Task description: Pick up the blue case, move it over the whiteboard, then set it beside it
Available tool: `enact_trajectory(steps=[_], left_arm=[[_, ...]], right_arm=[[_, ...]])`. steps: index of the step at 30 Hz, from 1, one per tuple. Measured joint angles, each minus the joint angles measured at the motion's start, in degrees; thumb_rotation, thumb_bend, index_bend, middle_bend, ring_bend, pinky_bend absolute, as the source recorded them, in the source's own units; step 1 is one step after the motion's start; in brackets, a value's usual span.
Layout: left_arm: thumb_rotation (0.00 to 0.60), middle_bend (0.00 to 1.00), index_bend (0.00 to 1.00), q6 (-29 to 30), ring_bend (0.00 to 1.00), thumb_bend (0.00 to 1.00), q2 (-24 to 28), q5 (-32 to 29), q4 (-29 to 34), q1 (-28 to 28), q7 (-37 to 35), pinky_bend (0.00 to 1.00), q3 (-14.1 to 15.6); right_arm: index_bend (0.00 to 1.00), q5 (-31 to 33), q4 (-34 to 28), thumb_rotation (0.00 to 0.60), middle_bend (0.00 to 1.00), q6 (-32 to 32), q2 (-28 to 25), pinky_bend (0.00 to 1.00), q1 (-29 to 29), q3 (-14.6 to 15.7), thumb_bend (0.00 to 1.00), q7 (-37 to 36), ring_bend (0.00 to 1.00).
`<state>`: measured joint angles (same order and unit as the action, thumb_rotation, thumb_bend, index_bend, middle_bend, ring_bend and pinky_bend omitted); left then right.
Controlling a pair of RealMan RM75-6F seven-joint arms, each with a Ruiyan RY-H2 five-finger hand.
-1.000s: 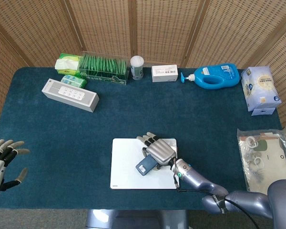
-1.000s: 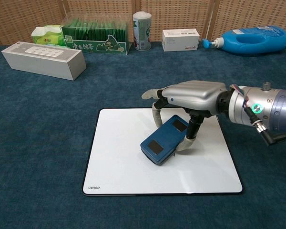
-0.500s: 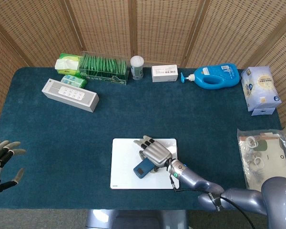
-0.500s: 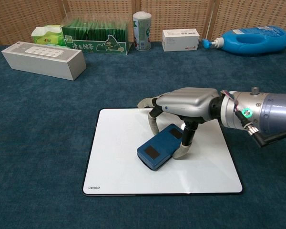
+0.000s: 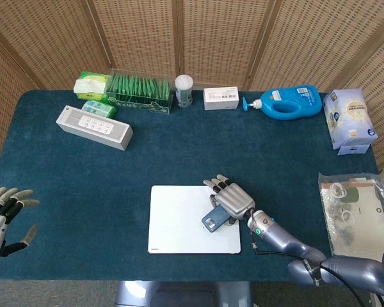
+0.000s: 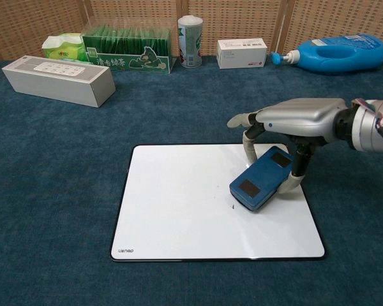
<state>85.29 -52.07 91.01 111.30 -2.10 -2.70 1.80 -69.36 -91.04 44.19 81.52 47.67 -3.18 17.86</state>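
The right hand [image 6: 293, 118] holds the blue case [image 6: 260, 180] from above: its fingers [image 6: 249, 145] are curled down on the two long sides of the case. The case rests tilted under the fingers, on the right part of the whiteboard [image 6: 179, 210]. The left hand [image 5: 3, 214] is well apart at the table [image 5: 83, 179] edge, with fingers spread and holding nothing.

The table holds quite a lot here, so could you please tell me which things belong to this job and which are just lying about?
Job: blue case, held by the right hand on the whiteboard.

Lying about: white power strip box, tissue pack, green packet box, white canister, small white box, blue bottle, wipes pack, plastic bag.
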Motion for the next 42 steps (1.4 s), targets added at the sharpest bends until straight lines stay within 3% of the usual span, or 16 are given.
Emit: enact_trajectory(steps=[7, 26, 42], left_arm=[[0.600, 0.21, 0.29, -0.35, 0.13, 0.46, -0.30, -0.13, 0.23, -0.28, 0.54, 0.02, -0.10], [0.600, 0.21, 0.29, 0.43, 0.13, 0.46, 0.50, -1.04, -0.67, 0.47, -0.76, 0.02, 0.02], [0.600, 0.21, 0.29, -0.05, 0.13, 0.45, -0.02, -0.08, -0.22, -0.11, -0.07, 0.02, -0.08]], right_arm=[[0.65, -0.41, -1.50, 0.600, 0.02, 1.06, -1.47, 0.00, 0.02, -1.90, 0.04, -2.38, 0.00], [0.65, 3.06, 2.73, 0.600, 0.02, -4.28, 6.96, 0.00, 3.92, -0.60, 0.04, 1.06, 0.00], [0.65, 5.48, -0.43, 0.600, 0.02, -1.35, 1.18, 0.00, 1.68, 1.48, 0.04, 2.53, 0.00]])
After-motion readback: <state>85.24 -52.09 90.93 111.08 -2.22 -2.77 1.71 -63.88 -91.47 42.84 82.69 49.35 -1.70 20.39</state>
